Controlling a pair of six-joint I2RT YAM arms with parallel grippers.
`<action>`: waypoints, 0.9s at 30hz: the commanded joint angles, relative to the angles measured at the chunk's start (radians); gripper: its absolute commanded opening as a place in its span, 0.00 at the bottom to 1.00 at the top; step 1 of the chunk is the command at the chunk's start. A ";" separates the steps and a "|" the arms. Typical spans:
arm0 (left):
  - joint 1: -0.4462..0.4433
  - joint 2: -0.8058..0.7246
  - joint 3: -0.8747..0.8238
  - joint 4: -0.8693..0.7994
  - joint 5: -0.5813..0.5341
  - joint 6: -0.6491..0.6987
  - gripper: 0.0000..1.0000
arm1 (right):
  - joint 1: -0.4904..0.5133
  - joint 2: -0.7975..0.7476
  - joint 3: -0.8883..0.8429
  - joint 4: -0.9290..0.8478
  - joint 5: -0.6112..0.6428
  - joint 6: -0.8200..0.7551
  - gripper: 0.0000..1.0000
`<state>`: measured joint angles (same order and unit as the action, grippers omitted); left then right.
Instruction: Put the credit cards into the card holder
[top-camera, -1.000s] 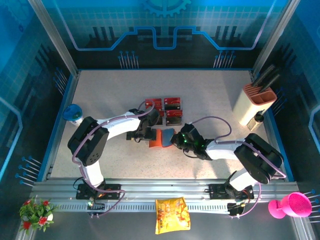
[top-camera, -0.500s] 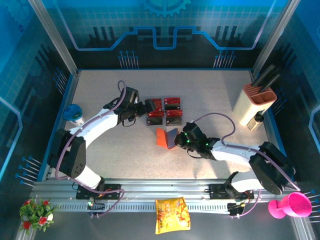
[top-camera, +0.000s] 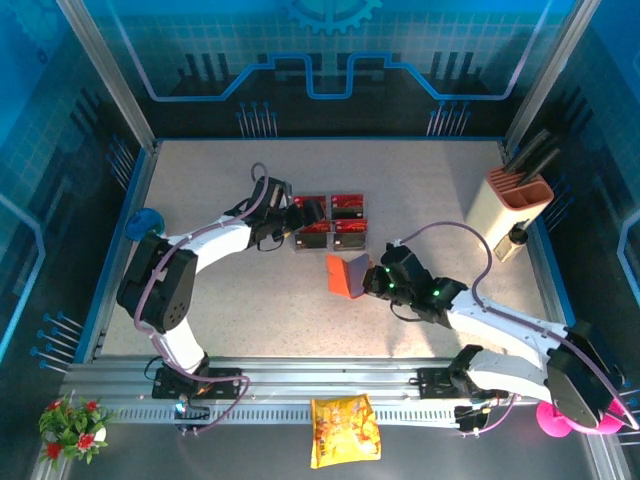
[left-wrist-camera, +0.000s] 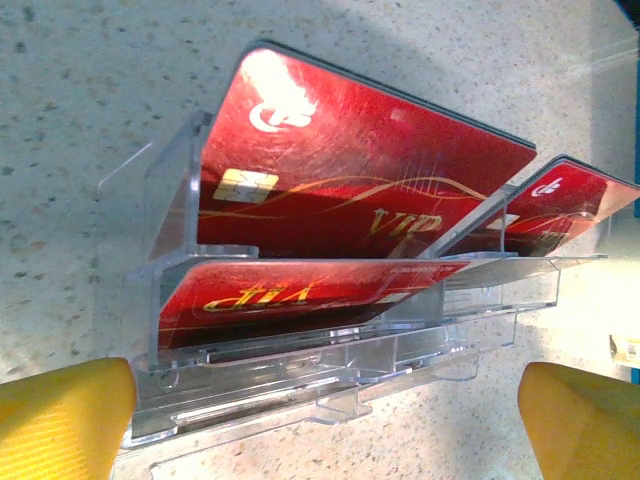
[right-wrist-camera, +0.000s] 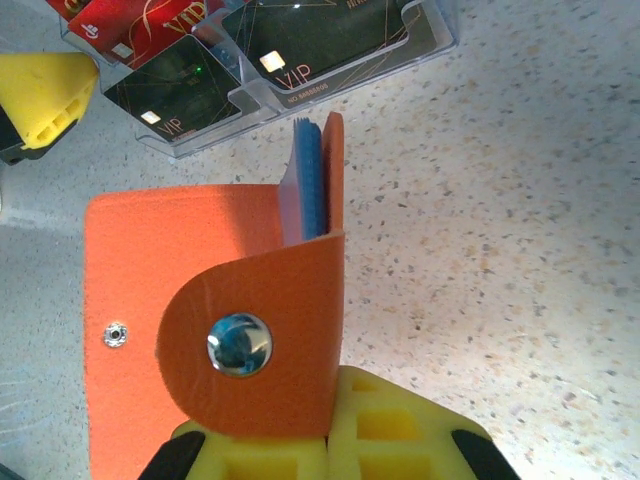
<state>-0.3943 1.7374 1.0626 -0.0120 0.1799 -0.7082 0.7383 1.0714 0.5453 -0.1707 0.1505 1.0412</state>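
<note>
Left wrist view puts the cards (left-wrist-camera: 350, 150) right ahead: a red one leans tilted in a clear rack (left-wrist-camera: 165, 290), its upper edge standing free above the rack's front lip, and another shows to its right. A second red face lower in the same rack may be a card or a reflection; I cannot tell which. The left gripper (left-wrist-camera: 320, 420) hangs just in front of that rack with its yellow fingers (left-wrist-camera: 60, 420) spread wide and nothing between them.

From above, the cards (top-camera: 330, 222) sit in a cluster of racks about mid-table, and the left gripper (top-camera: 285, 215) is at the cluster's left side. The holder (top-camera: 347, 275) is just near and right of the racks. The right gripper (top-camera: 372, 282) is clamped on it from the right. The right wrist view shows the holder (right-wrist-camera: 200, 260) half open, the snap tab (right-wrist-camera: 240, 345) folded toward the camera, blue pockets (right-wrist-camera: 308, 180) edge-on, and the right gripper (right-wrist-camera: 330, 440) closed tight on the holder's near end.

The cards look light, stiff and glossy, so probably slippery. The free upper edge seems the best place to pinch, flat across both faces. The holder looks soft and likely to flop, and its pocket mouth looks narrow. The table (top-camera: 430, 180) is speckled and flat.
</note>
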 joint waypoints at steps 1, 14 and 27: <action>-0.032 0.037 -0.013 0.052 0.009 -0.015 0.99 | -0.022 -0.041 0.010 -0.084 0.020 -0.026 0.00; -0.090 0.049 0.114 -0.032 -0.030 -0.011 0.99 | -0.055 0.016 0.015 -0.014 -0.050 -0.062 0.00; -0.108 -0.227 0.100 -0.489 -0.101 0.034 0.99 | 0.026 0.359 0.137 0.273 -0.074 -0.020 0.00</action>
<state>-0.4866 1.5322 1.1591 -0.3073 0.1184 -0.7086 0.7368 1.3842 0.6380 -0.0113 0.0845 0.9955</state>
